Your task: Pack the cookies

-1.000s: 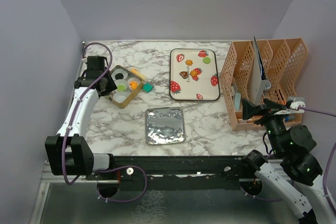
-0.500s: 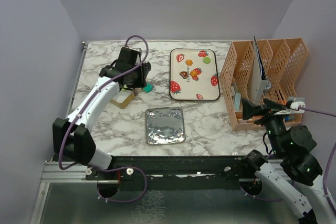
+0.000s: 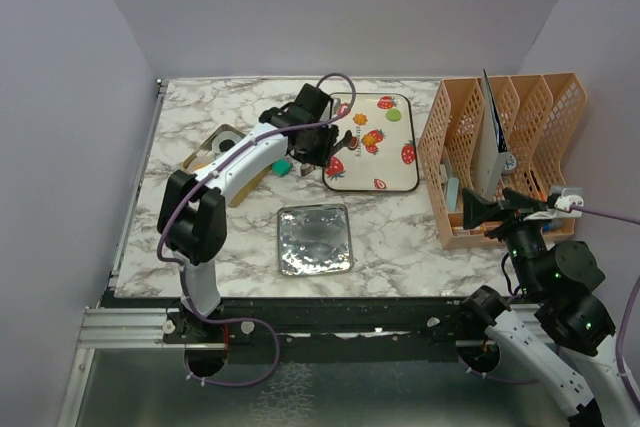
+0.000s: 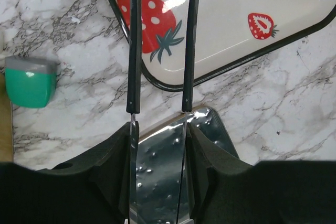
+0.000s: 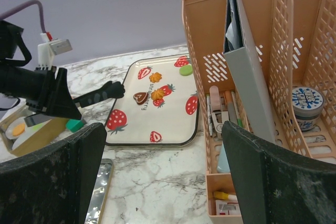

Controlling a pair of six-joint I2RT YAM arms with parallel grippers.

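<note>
Having swung from the box (image 3: 207, 147) to the tray (image 3: 386, 163) edge, the left end effector (image 3: 333, 150) hovers part-open, holding tongs.

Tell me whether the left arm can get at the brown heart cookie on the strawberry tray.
Probably yes. The left tool hovers open over the near-left corner of the tray, close beside the brown heart cookie, which lies bare with nothing between them.

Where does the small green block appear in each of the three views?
Top external: small green block, just left of the white strawberry tray.
Left wrist: at the left edge, mid-height.
Right wrist: lower left, left of the tray.
Shared landmark: that tray, beside the block in all three.
</note>
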